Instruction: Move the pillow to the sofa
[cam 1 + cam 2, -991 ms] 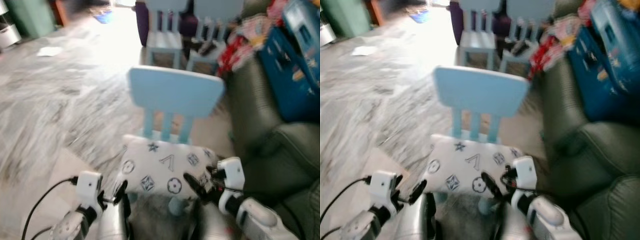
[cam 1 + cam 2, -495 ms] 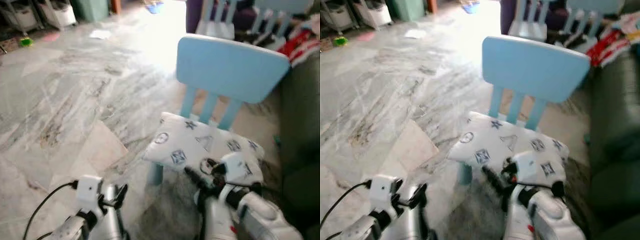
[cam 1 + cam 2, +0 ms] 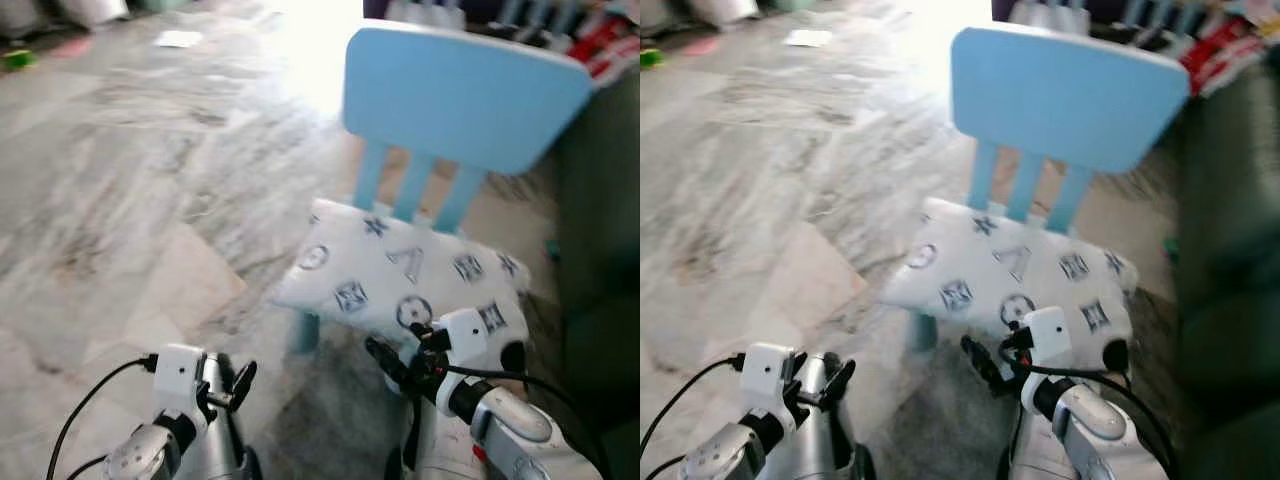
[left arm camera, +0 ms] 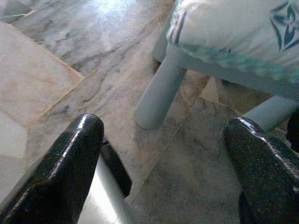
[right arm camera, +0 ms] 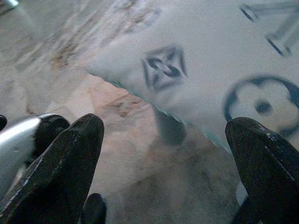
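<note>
A: From the head views, where is the pillow?

B: On the seat of the light blue chair, at 12 o'clock from the right hand. It looks soft and light, so it should squash easily. I'd pinch the near edge or a corner.

A: Obstacles?

B: The chair back behind it, and the dark sofa at 3 o'clock.

A: Left wrist view?

B: Left hand is spread, empty, aimed at a chair leg on the marble floor.

A: Right wrist view?

B: Fingers spread too, the pillow's edge just ahead.
</note>
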